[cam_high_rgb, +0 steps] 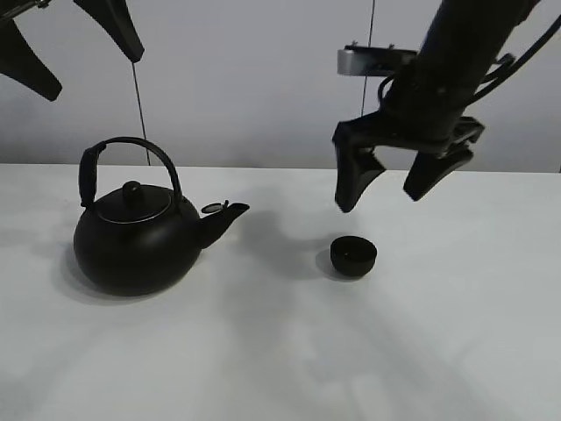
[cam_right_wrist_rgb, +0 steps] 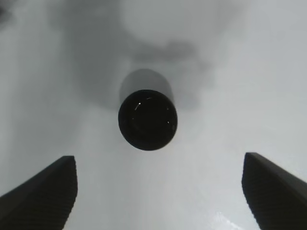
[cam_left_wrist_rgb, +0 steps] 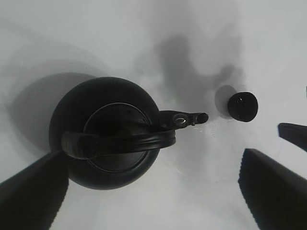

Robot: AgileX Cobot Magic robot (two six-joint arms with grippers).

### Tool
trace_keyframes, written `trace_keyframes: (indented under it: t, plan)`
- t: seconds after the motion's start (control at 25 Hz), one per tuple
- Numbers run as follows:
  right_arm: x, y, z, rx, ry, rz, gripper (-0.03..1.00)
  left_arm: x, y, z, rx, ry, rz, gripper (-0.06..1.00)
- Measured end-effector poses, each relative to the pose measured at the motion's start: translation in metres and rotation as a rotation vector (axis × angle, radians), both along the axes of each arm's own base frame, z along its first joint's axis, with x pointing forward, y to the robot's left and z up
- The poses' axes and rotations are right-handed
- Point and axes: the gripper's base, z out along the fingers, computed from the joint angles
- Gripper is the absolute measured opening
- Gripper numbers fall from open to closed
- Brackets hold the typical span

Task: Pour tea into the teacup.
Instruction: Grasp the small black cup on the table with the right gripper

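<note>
The small matte-black teacup [cam_high_rgb: 353, 255] stands upright on the white table, right of centre. It also shows in the right wrist view [cam_right_wrist_rgb: 147, 119] and the left wrist view [cam_left_wrist_rgb: 242, 106]. The big black kettle [cam_high_rgb: 136, 237] with arched handle stands at the left, its spout [cam_high_rgb: 230, 216] pointing toward the cup; it also shows from above in the left wrist view [cam_left_wrist_rgb: 110, 132]. My right gripper [cam_high_rgb: 390, 191] hangs open and empty above the teacup. My left gripper [cam_high_rgb: 83, 66] is open and empty, high above the kettle.
The white table [cam_high_rgb: 280, 351] runs across the view, with a pale wall behind it. Thin dark cables [cam_high_rgb: 138, 96] hang down at the back.
</note>
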Motion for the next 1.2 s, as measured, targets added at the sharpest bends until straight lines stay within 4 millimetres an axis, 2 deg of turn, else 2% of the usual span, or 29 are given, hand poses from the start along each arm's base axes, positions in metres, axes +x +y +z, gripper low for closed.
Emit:
trace_keyframes:
  t: [0.2,0.36,0.48,0.84,1.0,1.2]
  plan:
    - [0.004,0.028,-0.032,-0.036,-0.019,0.049,0.64,0.0,0.0,0.0,0.0,0.0,0.0,0.7]
    - [0.008,0.028,-0.058,-0.102,0.007,0.043,0.64,0.0,0.0,0.0,0.0,0.0,0.0,0.7]
    - [0.01,0.026,-0.07,-0.143,0.015,0.037,0.64,0.0,0.0,0.0,0.0,0.0,0.0,0.7]
    - [0.014,0.03,-0.076,-0.107,-0.018,0.018,0.53,0.0,0.0,0.0,0.0,0.0,0.0,0.7]
    - [0.015,0.03,-0.082,-0.101,-0.009,-0.005,0.39,0.0,0.0,0.0,0.0,0.0,0.0,0.7]
    - [0.015,0.031,-0.082,-0.087,-0.004,-0.028,0.39,0.0,0.0,0.0,0.0,0.0,0.0,0.7]
